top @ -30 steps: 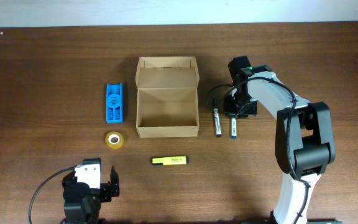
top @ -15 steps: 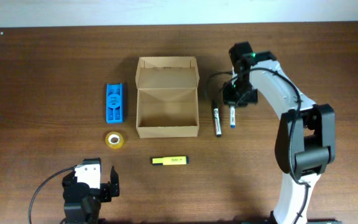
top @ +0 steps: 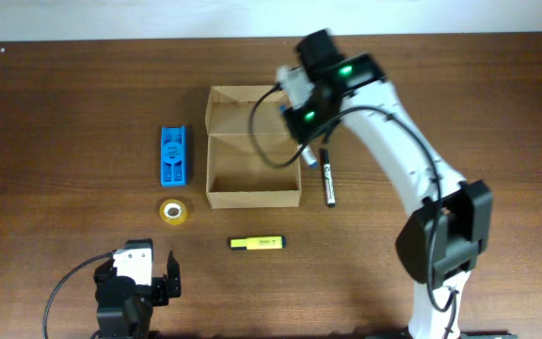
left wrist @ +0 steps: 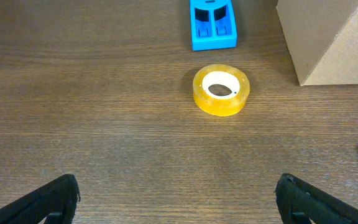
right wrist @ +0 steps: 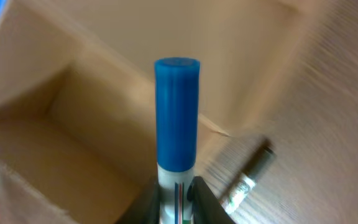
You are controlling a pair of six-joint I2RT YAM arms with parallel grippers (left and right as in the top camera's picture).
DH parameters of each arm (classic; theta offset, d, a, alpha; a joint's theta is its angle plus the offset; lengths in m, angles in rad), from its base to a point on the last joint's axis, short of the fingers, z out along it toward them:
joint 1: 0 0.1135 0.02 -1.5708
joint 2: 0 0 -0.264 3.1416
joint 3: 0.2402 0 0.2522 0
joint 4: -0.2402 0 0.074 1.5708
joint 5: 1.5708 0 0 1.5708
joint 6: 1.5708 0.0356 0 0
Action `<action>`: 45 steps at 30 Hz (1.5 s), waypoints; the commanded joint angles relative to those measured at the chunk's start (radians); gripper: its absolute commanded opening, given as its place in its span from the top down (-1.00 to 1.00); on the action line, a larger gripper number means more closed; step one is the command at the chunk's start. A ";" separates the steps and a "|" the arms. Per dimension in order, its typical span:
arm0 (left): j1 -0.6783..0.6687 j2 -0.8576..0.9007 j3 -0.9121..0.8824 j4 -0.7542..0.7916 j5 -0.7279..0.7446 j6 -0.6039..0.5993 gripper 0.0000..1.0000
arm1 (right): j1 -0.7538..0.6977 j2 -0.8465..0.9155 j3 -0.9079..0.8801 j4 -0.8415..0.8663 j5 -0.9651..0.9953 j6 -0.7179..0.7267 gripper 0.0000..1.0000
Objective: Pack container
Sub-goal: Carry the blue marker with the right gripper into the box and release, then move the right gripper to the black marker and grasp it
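Observation:
The container (top: 252, 193) is a tan cardboard box, open, with its flap lid (top: 252, 108) standing at the back. It also shows in the right wrist view (right wrist: 61, 124) and in the left wrist view (left wrist: 328, 43). My right gripper (top: 294, 94) is over the box's right rim, opening on a blue-capped marker (right wrist: 177, 118). A black-capped marker (top: 328, 182) lies on the table right of the box, also in the right wrist view (right wrist: 247, 177). My left gripper (left wrist: 179, 199) is open and empty at the table's front left.
A blue plastic item (top: 173, 155) lies left of the box, a yellow tape roll (top: 172, 211) in front of it, also in the left wrist view (left wrist: 221, 90). A yellow highlighter (top: 257, 243) lies in front of the box.
My right gripper lifted the blue-capped marker off the table and carried it left, from beside the black-capped marker to above the box's right rim. The left arm has not moved.

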 commanded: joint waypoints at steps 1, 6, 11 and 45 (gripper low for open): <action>-0.005 -0.006 -0.008 0.003 -0.014 -0.010 -0.99 | 0.091 -0.018 0.014 0.036 0.058 -0.184 0.52; -0.005 -0.006 -0.008 0.003 -0.014 -0.010 -0.99 | 0.182 -0.005 0.013 0.114 0.178 -0.202 0.50; -0.005 -0.006 -0.008 0.003 -0.014 -0.010 -0.99 | 0.200 0.011 0.013 0.128 0.188 -0.201 0.51; -0.005 -0.006 -0.008 0.003 -0.014 -0.010 -0.99 | -0.127 -0.354 -0.581 0.196 0.223 0.412 -0.78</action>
